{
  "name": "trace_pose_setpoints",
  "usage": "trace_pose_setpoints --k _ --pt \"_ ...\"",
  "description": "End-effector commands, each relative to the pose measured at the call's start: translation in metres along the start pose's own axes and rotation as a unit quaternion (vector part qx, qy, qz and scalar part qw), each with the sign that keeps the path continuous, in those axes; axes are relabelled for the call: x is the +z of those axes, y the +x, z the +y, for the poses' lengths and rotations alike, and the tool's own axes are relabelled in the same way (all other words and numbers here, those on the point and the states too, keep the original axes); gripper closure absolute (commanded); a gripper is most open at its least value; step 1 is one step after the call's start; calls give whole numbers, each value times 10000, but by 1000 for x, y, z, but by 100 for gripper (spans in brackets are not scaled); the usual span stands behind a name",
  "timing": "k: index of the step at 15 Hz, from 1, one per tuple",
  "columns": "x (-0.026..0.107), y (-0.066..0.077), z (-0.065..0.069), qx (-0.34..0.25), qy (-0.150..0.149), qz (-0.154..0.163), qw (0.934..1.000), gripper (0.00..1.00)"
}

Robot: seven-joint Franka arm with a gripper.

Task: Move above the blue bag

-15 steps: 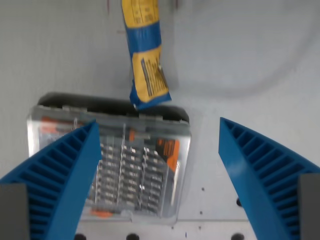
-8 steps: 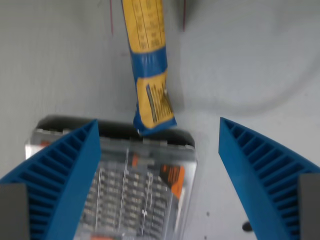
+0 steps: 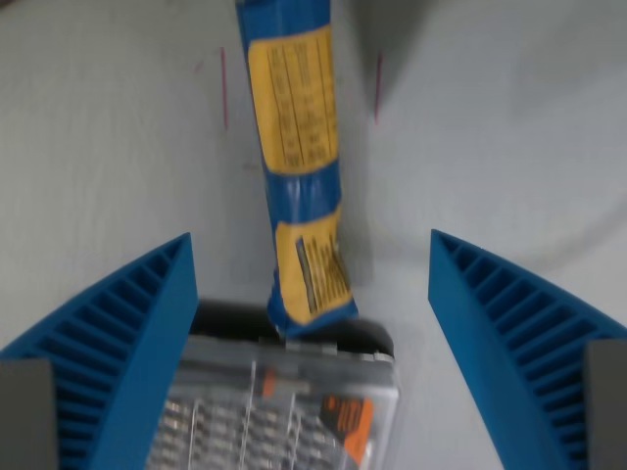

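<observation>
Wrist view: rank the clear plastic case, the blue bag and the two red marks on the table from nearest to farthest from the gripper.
1. Clear plastic case: bottom, between the fingers of the gripper.
2. Blue bag: centre, running upward from the case.
3. Red marks: top, either side of the bag; too close to rank apart.

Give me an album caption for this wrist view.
Open gripper hovers over a blue bag beside a clear case.
</observation>
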State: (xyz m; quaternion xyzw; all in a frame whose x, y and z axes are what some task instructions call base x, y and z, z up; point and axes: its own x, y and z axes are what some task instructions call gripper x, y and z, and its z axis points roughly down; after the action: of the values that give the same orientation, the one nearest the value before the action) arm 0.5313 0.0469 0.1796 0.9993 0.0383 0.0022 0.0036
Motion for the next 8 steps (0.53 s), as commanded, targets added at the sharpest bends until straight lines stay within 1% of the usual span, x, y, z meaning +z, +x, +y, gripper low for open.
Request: trace_pose_setpoints --k 1,8 --pt "7 12 -5 -52 -454 -75 9989 0" --pt "27 25 -8 -38 -518 -66 9986 0"
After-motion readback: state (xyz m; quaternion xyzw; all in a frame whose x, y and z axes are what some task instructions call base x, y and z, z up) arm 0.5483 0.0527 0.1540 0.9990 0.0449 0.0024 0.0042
